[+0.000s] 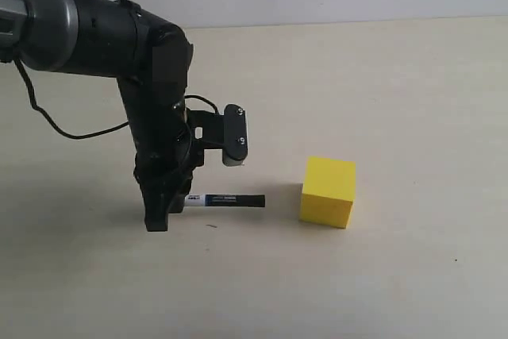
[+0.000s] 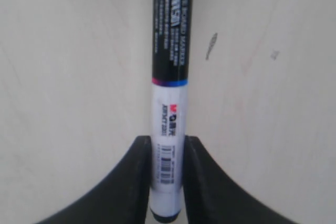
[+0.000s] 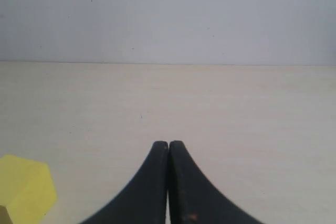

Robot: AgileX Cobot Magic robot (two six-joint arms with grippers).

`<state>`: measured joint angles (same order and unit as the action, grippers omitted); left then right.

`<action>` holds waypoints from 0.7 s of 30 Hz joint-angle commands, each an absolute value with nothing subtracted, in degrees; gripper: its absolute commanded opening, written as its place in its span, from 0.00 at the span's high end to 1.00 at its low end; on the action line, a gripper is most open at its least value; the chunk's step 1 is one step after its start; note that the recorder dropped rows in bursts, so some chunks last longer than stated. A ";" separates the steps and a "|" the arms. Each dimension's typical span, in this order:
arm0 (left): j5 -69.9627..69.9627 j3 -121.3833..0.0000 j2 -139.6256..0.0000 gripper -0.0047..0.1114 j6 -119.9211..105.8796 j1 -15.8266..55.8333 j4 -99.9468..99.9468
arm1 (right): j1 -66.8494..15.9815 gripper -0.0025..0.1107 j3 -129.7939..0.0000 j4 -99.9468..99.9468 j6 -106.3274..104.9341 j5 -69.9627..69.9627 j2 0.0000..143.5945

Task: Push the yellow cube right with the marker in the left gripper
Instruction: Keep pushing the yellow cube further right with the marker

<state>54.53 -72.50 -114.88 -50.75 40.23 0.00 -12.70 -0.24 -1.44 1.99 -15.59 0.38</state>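
Pale wood-toned desk fills both wider views and meets a plain light wall at the back. A thick black-and-grey arm with black cables reaches in and bends down to the desk. It carries a small camera on a bracket on the side facing the cube.

The yellow cube rests flat on the desk, to the right of the left end effector and well apart from it. It stands just beyond the free end of what that end effector holds. A narrow strip of bare desk lies between the two, so they are not touching.

The left end effector points down, its tips low at the desk. Its two black fingers are closed to a narrow gap and clamp the marker by its white labelled end. The marker lies level and sticks out sideways from the end effector, black end toward the cube. Whether it rests on the desk or hangs just above it, I cannot tell.

The right end effector has its fingers pressed together with nothing between them. Part of the cube shows near it.

A small dark fleck marks the desk just beside the marker.
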 commanded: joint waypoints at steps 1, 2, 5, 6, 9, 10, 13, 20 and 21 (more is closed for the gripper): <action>53.21 -72.83 -114.85 0.96 -50.34 41.13 2.24 | -12.23 0.98 0.00 -1.38 1.81 -15.38 0.00; 52.79 -72.95 -115.04 0.96 -50.34 42.06 2.21 | -12.23 0.98 0.00 -1.38 1.81 -15.38 0.00; 50.46 -74.95 -115.96 0.96 -50.31 45.30 2.00 | -12.23 0.98 0.00 -1.38 1.81 -15.38 0.00; 49.53 -76.32 -116.51 0.96 -50.19 46.56 2.00 | -12.23 0.98 0.00 -1.38 1.81 -15.38 0.00; 48.66 -81.33 -118.37 0.96 -48.09 49.79 2.10 | -12.23 0.98 0.00 -1.38 1.81 -15.38 0.00; 49.28 -82.31 -118.63 0.96 -47.62 50.05 1.74 | -12.23 0.98 0.00 -1.38 1.81 -15.38 0.00; 52.04 -82.88 -118.93 0.96 -45.82 49.08 0.00 | -12.23 0.98 0.00 -1.38 1.81 -15.38 0.00; 57.39 -82.52 -121.03 0.96 -39.84 47.89 3.02 | -12.23 0.98 0.00 -1.38 1.81 -15.38 0.00; 56.41 -82.52 -121.72 0.96 -39.84 49.18 3.21 | -12.23 0.98 0.00 -1.38 1.81 -15.38 0.00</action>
<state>57.52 -82.47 -120.58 -40.47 47.21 1.39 -12.70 -0.24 -1.44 1.99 -15.59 0.38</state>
